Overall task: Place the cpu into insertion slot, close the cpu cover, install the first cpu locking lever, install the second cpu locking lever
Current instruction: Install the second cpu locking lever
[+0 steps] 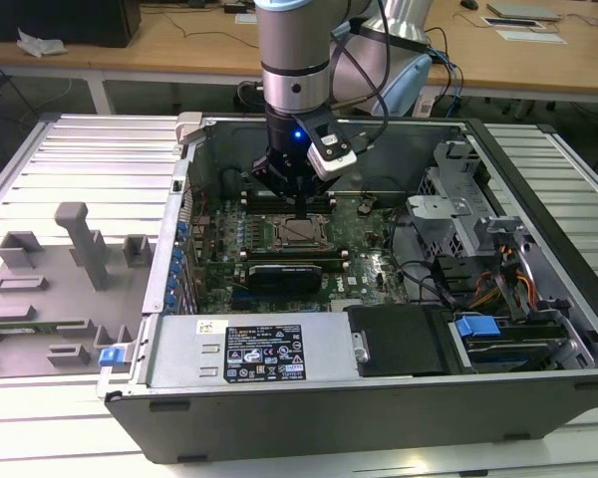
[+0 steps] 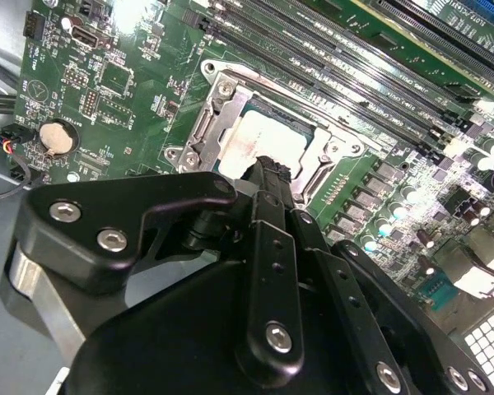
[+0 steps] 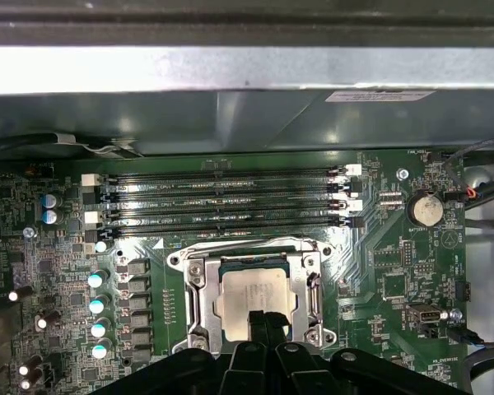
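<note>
Carrier: open computer case lying on its side on a ribbed metal bench; motherboard flat on the case floor.
Arm: comes down from above into the case, near the case's far wall in the exterior view.
Gripper: gripper points straight down over the socket area; in both wrist views its black fingertips sit on or just above the chip's near edge.
Jaws: the two tips are drawn together, no gap visible between them, nothing between them; contact with the chip surface cannot be judged.
Cpu: the cpu lies flat inside the insertion slot, silver top facing up; also seen in the second wrist view.
Slot position: roughly mid-board, just beside the bank of long black memory slots, which run between it and the case's far wall.
Cpu cover: silvery frame appears to lie down around the chip, its cut-out centre showing the chip top; whether fully seated cannot be told.
Locking levers: thin wire levers not distinguishable with certainty along the frame edges.
Other board items: coin cell battery near one board corner; row of pale capacitors beside the socket.
Case front edge: power supply with a label.
Bench, exterior view's left: grey fixture blocks, close beside the case.
</note>
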